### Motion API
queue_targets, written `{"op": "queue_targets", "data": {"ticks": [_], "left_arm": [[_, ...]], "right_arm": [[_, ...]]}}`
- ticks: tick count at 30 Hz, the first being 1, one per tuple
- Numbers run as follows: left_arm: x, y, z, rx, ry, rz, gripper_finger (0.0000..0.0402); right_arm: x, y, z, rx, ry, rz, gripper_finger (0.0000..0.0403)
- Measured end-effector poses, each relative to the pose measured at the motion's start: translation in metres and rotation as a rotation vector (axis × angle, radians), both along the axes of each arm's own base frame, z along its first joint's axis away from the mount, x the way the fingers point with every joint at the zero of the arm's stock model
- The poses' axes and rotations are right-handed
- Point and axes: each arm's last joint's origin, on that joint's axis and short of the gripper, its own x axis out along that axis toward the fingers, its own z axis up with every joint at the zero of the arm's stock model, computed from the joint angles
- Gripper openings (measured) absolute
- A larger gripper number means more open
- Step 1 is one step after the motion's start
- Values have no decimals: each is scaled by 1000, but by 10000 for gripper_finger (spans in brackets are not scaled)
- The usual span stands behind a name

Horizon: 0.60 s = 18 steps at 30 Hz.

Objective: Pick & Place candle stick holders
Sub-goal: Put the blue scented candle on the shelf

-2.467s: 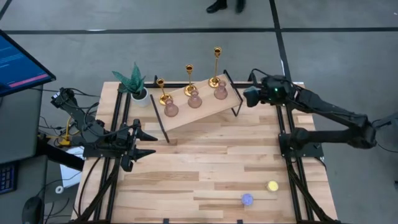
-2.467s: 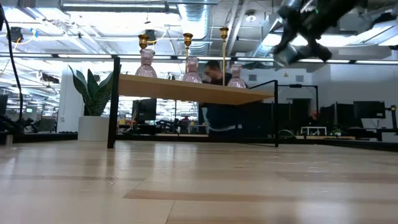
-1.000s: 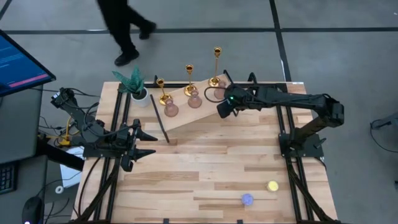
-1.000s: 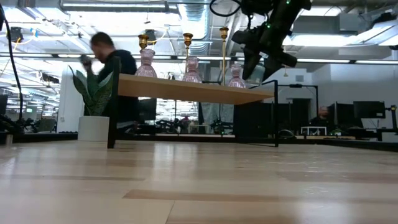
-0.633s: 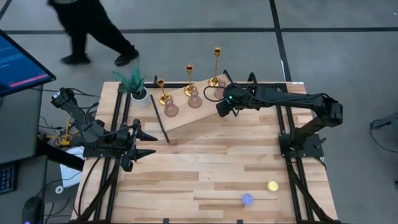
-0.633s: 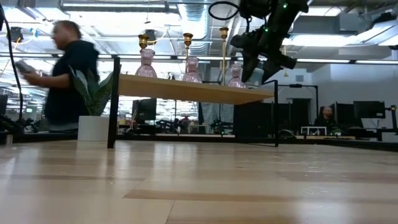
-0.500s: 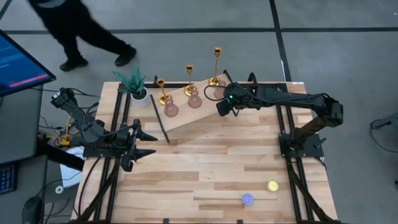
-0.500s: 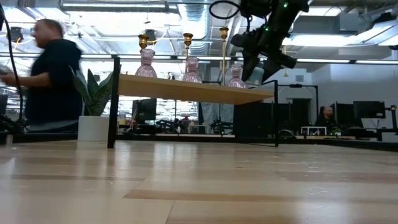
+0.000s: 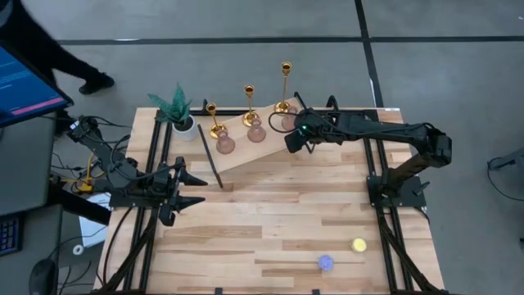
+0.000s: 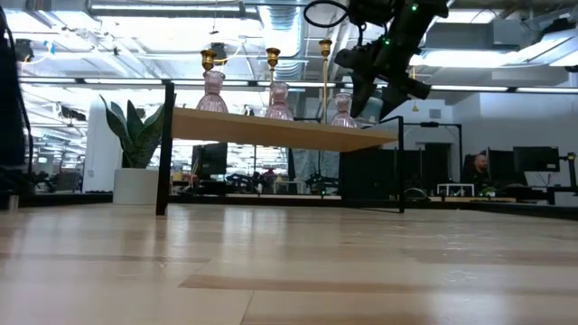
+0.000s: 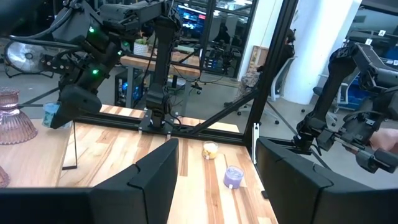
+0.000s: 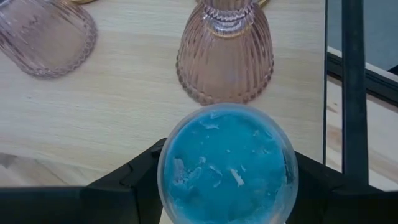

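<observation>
gold candlesticks (image 9: 249, 102), pink holders (image 9: 256, 132), upright on shelf (image 9: 270, 143)

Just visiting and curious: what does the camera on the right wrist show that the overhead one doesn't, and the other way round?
Only the right wrist view shows a round blue light held in the right pincer. Only the high view shows the left pincer, gold candlesticks, potted plant and yellow light. Both show the pink holders on the shelf.

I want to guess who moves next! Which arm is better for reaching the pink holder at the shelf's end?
The right. Its gripper hangs right by that pink holder above the shelf, fingers around a blue round piece. The left gripper waits far off at the table's left side.
</observation>
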Motion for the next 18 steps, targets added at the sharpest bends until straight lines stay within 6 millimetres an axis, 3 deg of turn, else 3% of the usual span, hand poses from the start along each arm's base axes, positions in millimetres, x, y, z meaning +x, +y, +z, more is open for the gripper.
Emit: {"op": "queue_targets", "data": {"ticks": [18], "left_arm": [[0,0,0,0,0,0,214]], "right_arm": [[0,0,0,-6,9,13,230]]}}
